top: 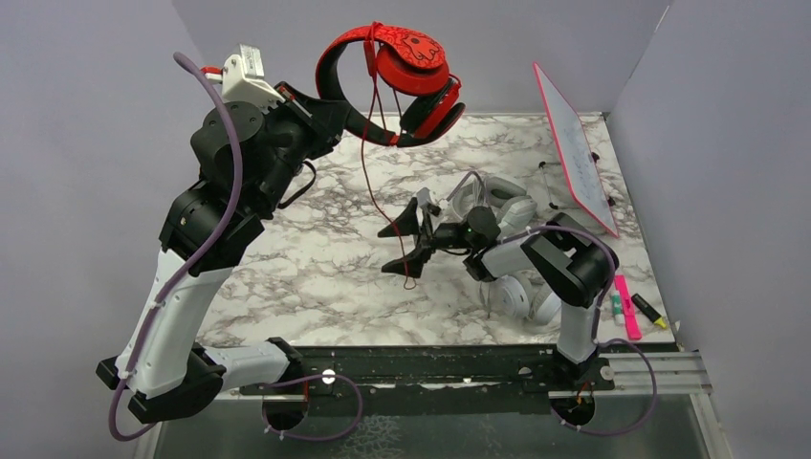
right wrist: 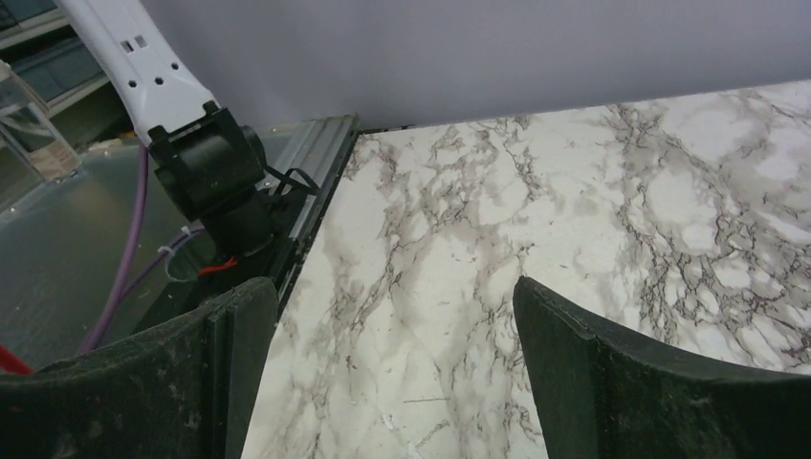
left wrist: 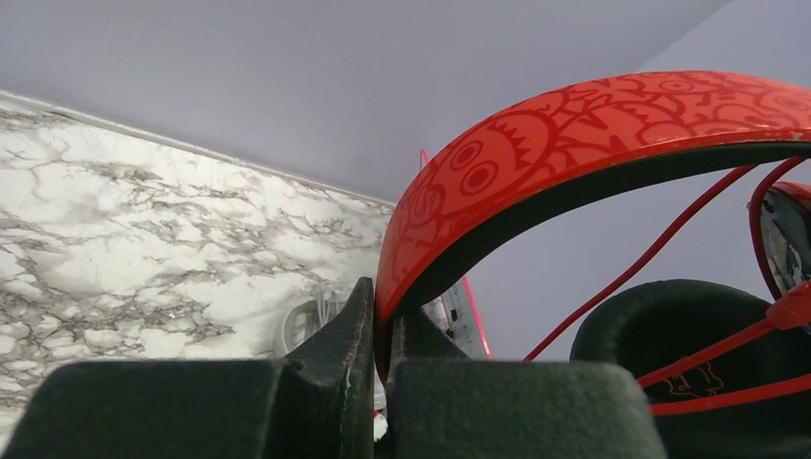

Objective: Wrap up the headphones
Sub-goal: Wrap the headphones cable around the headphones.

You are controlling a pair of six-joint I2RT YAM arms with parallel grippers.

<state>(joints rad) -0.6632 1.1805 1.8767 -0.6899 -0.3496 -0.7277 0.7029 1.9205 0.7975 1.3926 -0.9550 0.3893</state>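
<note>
I saw the left fingers clenched on the headband of the red-and-black headphones, which hung high over the back of the bench. Their red cable hung loose in the air, its end hard to make out beside the right fingers. Those stood wide apart with only bare marble between them. The 2 pale headsets lay on either side of the right arm, each partly hidden. I could not trace their thin cables.
</note>
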